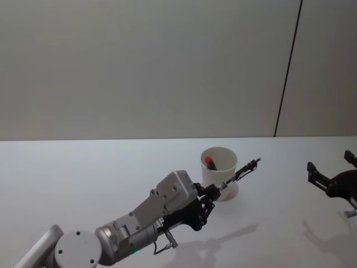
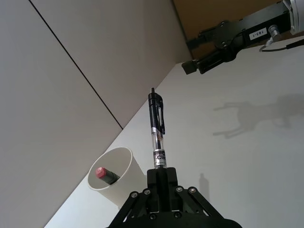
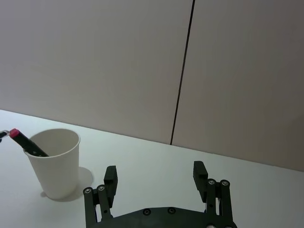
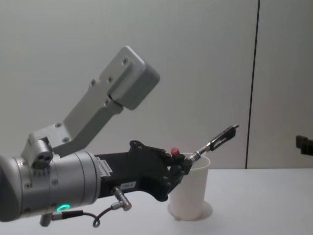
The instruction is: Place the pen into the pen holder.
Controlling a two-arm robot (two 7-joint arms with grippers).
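The pen holder point(image 1: 219, 167) is a white paper cup standing upright mid-table, with a red-capped marker point(image 1: 210, 162) leaning inside it. My left gripper point(image 1: 212, 191) is shut on the lower end of the pen point(image 1: 241, 172), a black pen with a clear barrel. It hovers just in front of the cup. The pen slants up and to the right, beside the cup's rim and outside it. From the left wrist, the pen point(image 2: 156, 130) points away from the left gripper point(image 2: 160, 172), with the cup point(image 2: 115, 175) to one side. My right gripper point(image 1: 330, 163) rests open at the right edge.
The white table point(image 1: 83, 178) runs back to a plain grey wall with a dark vertical seam point(image 1: 287, 67). In the right wrist view the cup point(image 3: 53, 164) stands off to one side of the open right gripper point(image 3: 155, 176).
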